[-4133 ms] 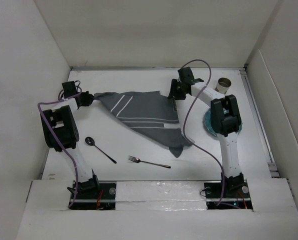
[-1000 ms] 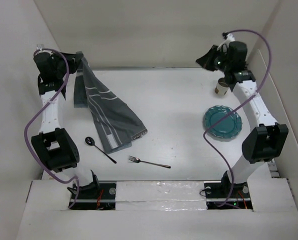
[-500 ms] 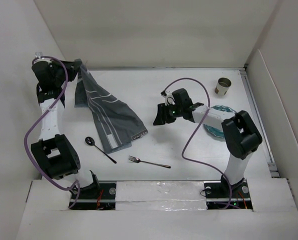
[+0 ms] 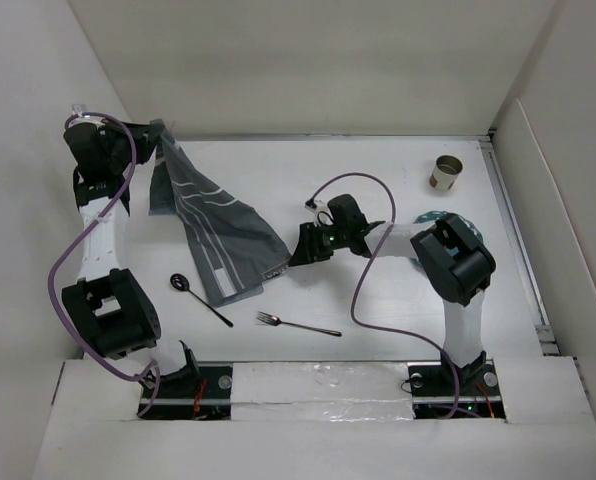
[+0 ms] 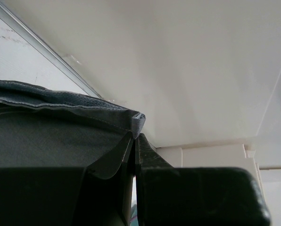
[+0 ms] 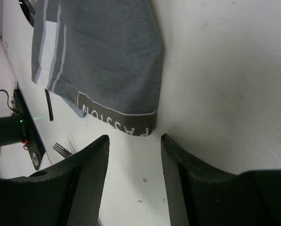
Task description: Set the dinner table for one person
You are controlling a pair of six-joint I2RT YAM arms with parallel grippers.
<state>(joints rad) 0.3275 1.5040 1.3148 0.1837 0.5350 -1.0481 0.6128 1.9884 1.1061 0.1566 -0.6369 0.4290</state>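
Observation:
The dark grey striped cloth [image 4: 213, 225] hangs from my left gripper [image 4: 156, 140], raised at the back left, and trails down onto the white dinner table [image 4: 358, 170]. In the left wrist view the left gripper [image 5: 135, 136] is shut on a corner of the cloth [image 5: 46, 136]. My right gripper [image 4: 296, 250] is low over the table, just right of the cloth's near corner. In the right wrist view the right gripper [image 6: 135, 137] is open with bare table [image 6: 216, 84] between its fingers, and the printed hem of the cloth [image 6: 103, 56] lies just ahead of the fingertips.
A black spoon [image 4: 200, 300] and a fork [image 4: 298, 324] lie near the front, below the cloth. A teal plate [image 4: 430, 217] is mostly hidden under the right arm. A small cup [image 4: 445, 172] stands at the back right. White walls enclose the table.
The right arm has swung down from the back right, opened its gripper and moved left up to the cloth's near corner. The left gripper stays raised, holding the cloth.

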